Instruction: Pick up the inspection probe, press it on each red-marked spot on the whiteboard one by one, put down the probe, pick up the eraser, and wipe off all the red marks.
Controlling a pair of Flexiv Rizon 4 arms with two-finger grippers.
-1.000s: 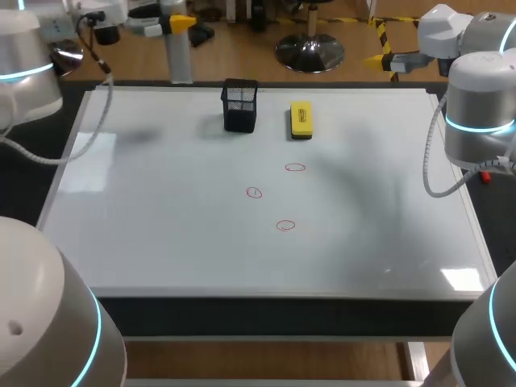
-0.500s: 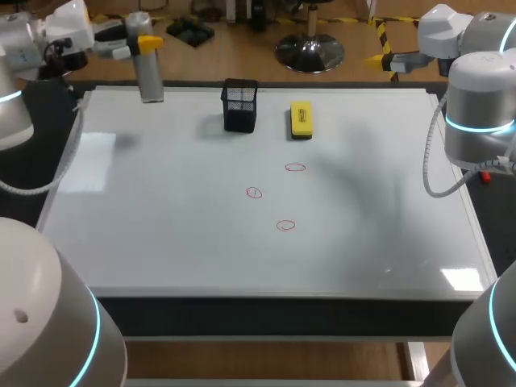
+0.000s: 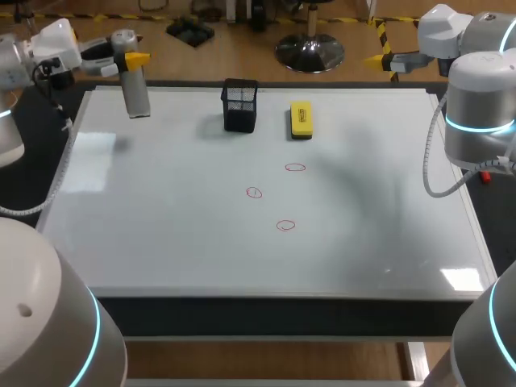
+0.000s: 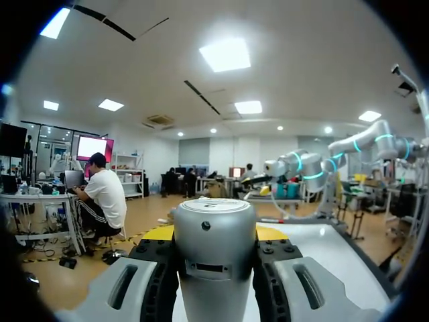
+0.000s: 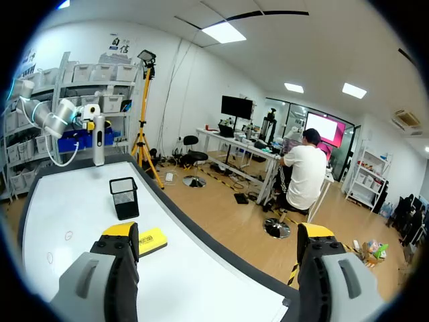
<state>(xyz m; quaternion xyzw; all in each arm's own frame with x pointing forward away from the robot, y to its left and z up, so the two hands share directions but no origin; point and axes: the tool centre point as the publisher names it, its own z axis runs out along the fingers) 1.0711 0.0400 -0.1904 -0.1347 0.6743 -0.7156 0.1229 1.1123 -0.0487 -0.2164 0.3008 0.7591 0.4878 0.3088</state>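
A grey cylindrical probe (image 3: 135,90) hangs upright over the whiteboard's (image 3: 185,234) far left corner, and my left gripper (image 3: 127,58) is shut on its upper part. In the left wrist view the probe (image 4: 214,251) fills the space between the fingers of the left gripper (image 4: 214,285). Three red circles (image 3: 295,168) (image 3: 254,193) (image 3: 285,226) are drawn near the board's middle. A yellow eraser (image 3: 301,119) lies at the far edge. My right gripper (image 5: 218,235) stands open and empty past the board's far right corner (image 3: 387,60).
A black mesh holder (image 3: 239,105) stands just left of the eraser; the right wrist view shows the same holder (image 5: 125,196) beside the eraser (image 5: 151,240). The board has a raised frame (image 3: 266,297) along its near edge.
My left arm has carried the probe leftward along the far edge and a little lower, away from the mesh holder. The right arm has not moved.
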